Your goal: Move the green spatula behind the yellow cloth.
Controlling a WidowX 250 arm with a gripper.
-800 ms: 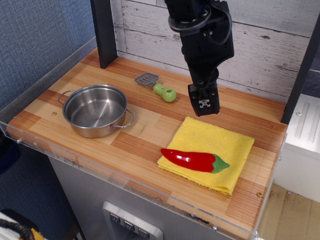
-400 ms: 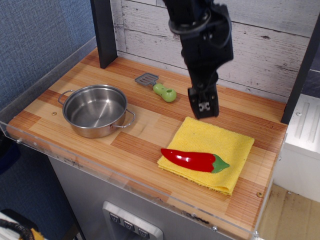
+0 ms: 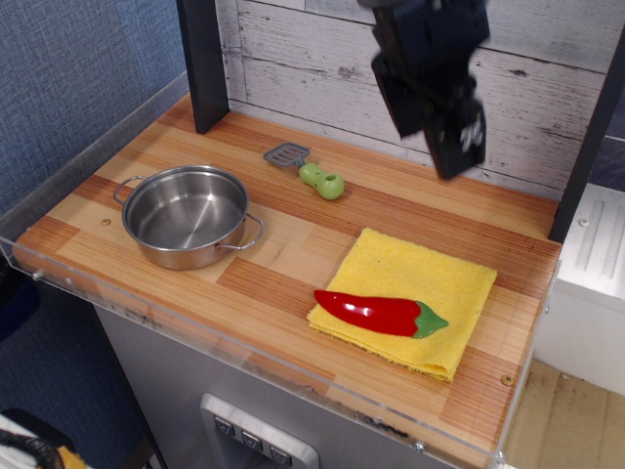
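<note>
The green spatula (image 3: pixel 311 172) lies flat on the wooden counter behind the steel pot, grey slotted blade to the left, light-green handle to the right. The yellow cloth (image 3: pixel 410 293) lies at the front right with a red pepper (image 3: pixel 379 314) on it. My gripper (image 3: pixel 459 149) hangs high over the back of the counter, behind the cloth and to the right of the spatula. It holds nothing. Its fingers look close together, but motion blur hides whether they are open or shut.
A steel pot (image 3: pixel 187 215) stands at the left of the counter (image 3: pixel 293 254). A black post (image 3: pixel 203 63) rises at the back left, and a white plank wall (image 3: pixel 293 68) runs behind. A clear acrylic lip edges the front and left.
My gripper has turned and shifted only slightly. The spatula, cloth, pepper and pot have not moved.
</note>
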